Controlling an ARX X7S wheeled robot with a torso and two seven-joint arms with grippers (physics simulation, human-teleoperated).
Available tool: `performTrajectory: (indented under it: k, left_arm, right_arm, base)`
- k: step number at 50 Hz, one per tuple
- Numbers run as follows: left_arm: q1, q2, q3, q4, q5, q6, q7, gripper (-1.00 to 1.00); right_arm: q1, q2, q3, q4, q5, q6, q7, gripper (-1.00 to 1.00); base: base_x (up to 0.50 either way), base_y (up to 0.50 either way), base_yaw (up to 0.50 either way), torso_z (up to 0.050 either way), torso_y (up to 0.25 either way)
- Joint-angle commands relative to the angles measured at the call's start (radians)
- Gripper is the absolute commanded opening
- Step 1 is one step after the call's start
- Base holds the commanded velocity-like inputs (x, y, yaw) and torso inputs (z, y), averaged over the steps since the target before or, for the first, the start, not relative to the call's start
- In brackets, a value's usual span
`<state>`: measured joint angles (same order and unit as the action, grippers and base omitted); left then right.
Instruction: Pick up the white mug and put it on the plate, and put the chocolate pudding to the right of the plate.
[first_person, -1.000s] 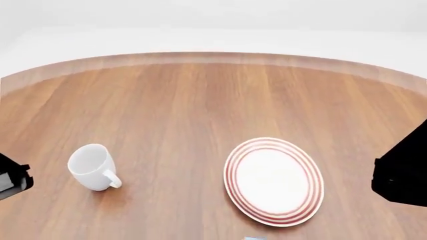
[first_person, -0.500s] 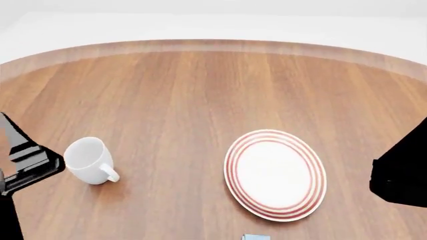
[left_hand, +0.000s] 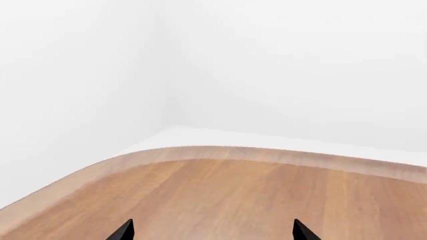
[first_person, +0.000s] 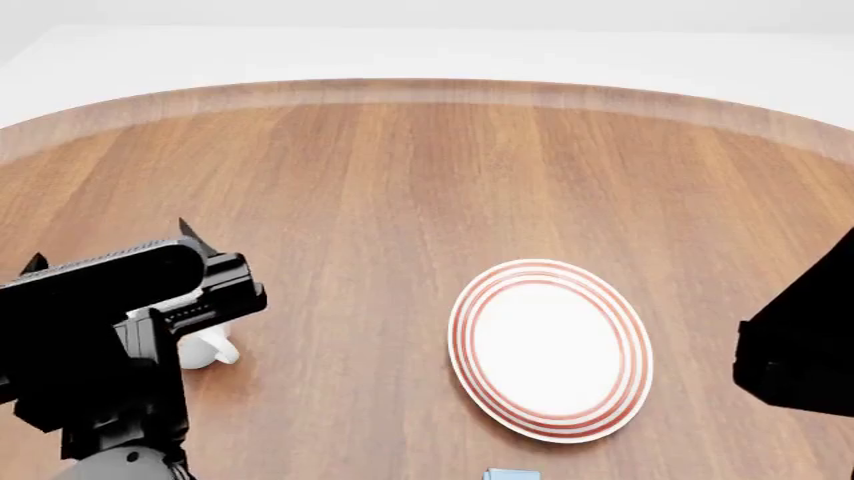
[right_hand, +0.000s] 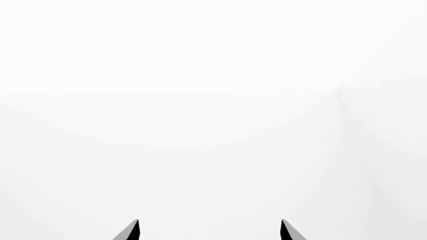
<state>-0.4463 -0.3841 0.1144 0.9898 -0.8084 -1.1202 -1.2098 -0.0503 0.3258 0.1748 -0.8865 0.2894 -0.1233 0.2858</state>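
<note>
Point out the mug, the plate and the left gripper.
mug (first_person: 214, 349), head view, its handle, the body hidden by the arm.
plate (first_person: 550, 345), head view, its white centre.
left gripper (left_hand: 210, 231), left wrist view, between its fingertips.

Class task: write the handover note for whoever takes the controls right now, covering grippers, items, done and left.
Left gripper: open, empty, above the white mug, which is mostly hidden under the arm.
Right gripper: open, empty, off to the right.
The plate: bare, on the table.
The chocolate pudding: only a sliver shows at the near edge.
Done: nothing placed.
Left: mug onto plate, pudding to plate's right.
</note>
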Motion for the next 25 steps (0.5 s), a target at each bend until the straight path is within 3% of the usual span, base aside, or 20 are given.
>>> performTrajectory:
  k: [1, 8, 25]
  left_arm:
    - [-0.14, 0.1, 0.034, -0.07, -0.082, -0.109, -0.124, 1.0]
    - [-0.189, 0.205, -0.03, -0.159, -0.111, -0.114, -0.187, 1.0]
    - [-0.283, 0.302, -0.059, -0.381, -0.027, -0.043, -0.237, 1.0]
  right_arm:
    - [-0.006, -0.016, 0.014, -0.005, -0.018, -0.001, -0.022, 1.0]
    - [-0.005, -0.011, 0.008, -0.012, -0.016, 0.003, -0.018, 1.0]
    - [-0.001, -0.001, -0.003, -0.022, -0.009, 0.011, -0.009, 1.0]
  base:
    - [0.0, 0.0, 0.0, 0.0, 0.0]
    - [0.0, 0.0, 0.0, 0.0, 0.0]
    - [0.0, 0.0, 0.0, 0.0, 0.0]
